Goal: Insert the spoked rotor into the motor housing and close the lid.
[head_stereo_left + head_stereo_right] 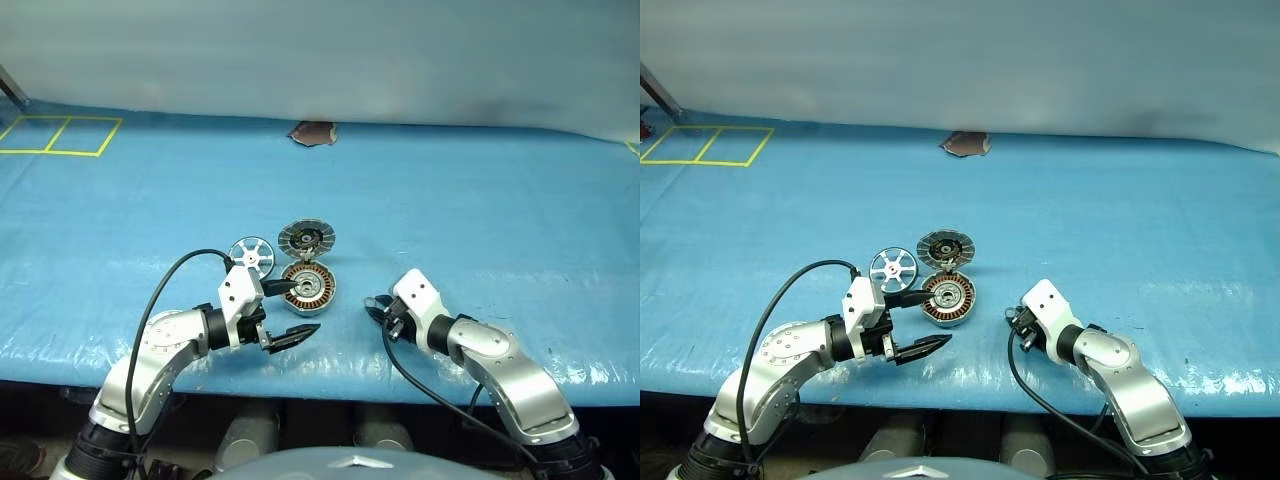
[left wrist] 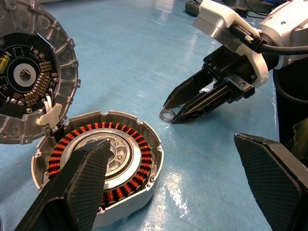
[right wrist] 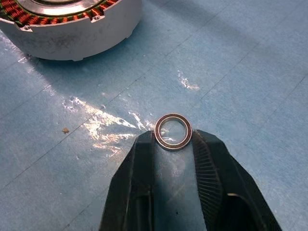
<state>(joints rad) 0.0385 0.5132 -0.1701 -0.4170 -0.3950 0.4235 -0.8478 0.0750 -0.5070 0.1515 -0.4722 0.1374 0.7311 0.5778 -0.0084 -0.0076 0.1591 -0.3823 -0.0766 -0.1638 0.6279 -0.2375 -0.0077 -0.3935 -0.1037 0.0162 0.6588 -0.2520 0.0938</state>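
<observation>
The motor housing (image 1: pixel 308 287) lies open on the blue table, its copper windings (image 2: pixel 139 163) circling a metal centre. Its lid (image 1: pixel 306 239) stands flipped open at the far edge, radial segments facing up. The spoked rotor (image 1: pixel 251 254) lies flat just left of the lid. My left gripper (image 1: pixel 300 308) is open at the housing's near left side, one finger (image 2: pixel 86 178) over the windings. Right of the housing, my right gripper (image 1: pixel 375 305) is closing on a small ring (image 3: pixel 173 131) that rests on the table, a fingertip at each side.
A brown torn patch (image 1: pixel 313 132) marks the blue cover at the back centre. Yellow tape squares (image 1: pixel 60 135) sit at the far left. The table's front edge (image 1: pixel 330 375) runs just below both grippers. Black cables loop from each wrist.
</observation>
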